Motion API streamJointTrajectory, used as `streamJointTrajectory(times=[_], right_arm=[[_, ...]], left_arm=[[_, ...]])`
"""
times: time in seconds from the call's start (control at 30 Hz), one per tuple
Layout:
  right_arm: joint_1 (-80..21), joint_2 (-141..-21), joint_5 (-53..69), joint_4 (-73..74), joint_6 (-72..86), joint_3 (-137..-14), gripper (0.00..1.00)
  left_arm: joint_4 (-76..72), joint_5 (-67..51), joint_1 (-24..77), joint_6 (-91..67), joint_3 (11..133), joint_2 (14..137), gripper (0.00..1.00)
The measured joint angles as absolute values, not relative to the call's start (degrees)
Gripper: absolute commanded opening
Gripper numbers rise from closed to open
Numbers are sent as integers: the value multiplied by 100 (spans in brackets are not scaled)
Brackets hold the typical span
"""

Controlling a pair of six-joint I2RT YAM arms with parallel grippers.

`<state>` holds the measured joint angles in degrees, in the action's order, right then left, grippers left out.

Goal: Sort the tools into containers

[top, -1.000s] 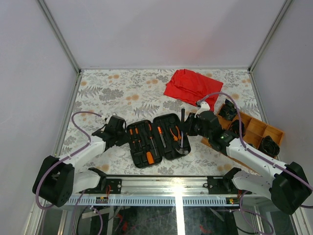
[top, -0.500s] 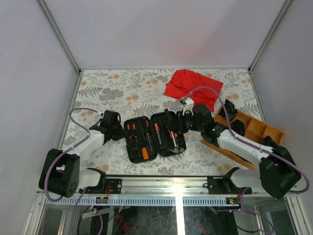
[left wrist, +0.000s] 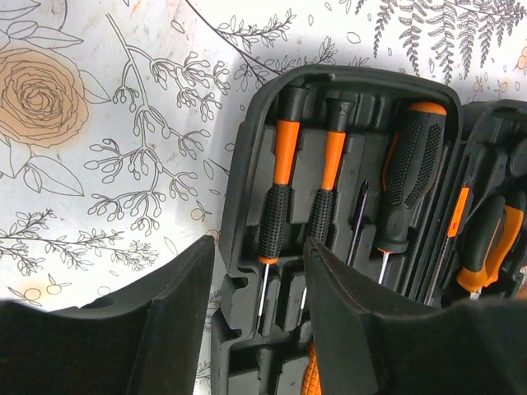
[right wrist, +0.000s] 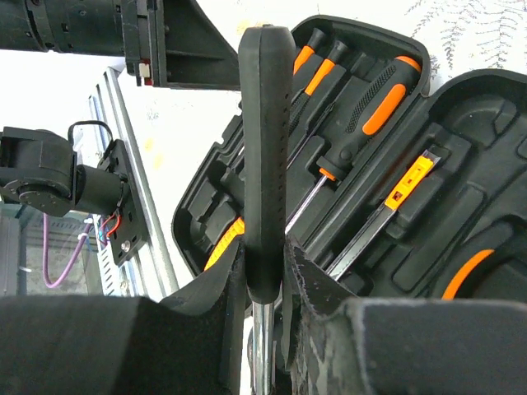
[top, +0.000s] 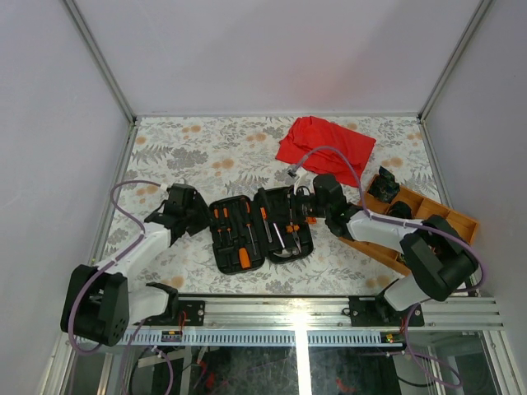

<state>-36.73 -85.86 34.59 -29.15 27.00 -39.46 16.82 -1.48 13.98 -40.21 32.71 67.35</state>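
Observation:
The black tool case [top: 247,247] lies open at mid-table, with orange-and-black screwdrivers [left wrist: 280,185] and orange-handled pliers [left wrist: 492,243] seated in its moulded slots. My left gripper [top: 194,216] is at the case's left rim [left wrist: 247,156]. In the left wrist view it [left wrist: 259,321] stands open, its fingers [left wrist: 132,329] straddling the rim wall and one screwdriver shaft without touching either. My right gripper [top: 303,207] hovers over the case's right half. It [right wrist: 265,276] is shut on the long black-handled hammer [right wrist: 265,140], which points out past its fingertips.
A red cloth [top: 325,144] lies at the back right. A wooden compartment tray [top: 449,220] with black parts in it sits at the right edge, under the right arm. The metal frame rail [top: 296,311] runs along the near edge.
My left jaws have opened at the case's left rim. The right gripper has carried the black-handled hammer leftward, farther over the case. The case has shifted slightly left.

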Motion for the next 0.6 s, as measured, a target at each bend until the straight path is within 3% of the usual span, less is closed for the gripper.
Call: streamJointTrajectory(times=[0.23, 0.37, 0.6], right_arm=[[-3669, -8958, 3520, -3459, 2766, -3924, 2], [-3667, -9105, 3520, -3758, 2808, -3846, 3], [-3645, -9279, 3509, -3964, 2840, -3671, 5]], left_arm=[[1776, -303, 1398, -4023, 3273, 6379, 50], [1973, -408, 1396, -4040, 3365, 5680, 58], [2480, -419, 1382, -4077, 4668, 4674, 71]])
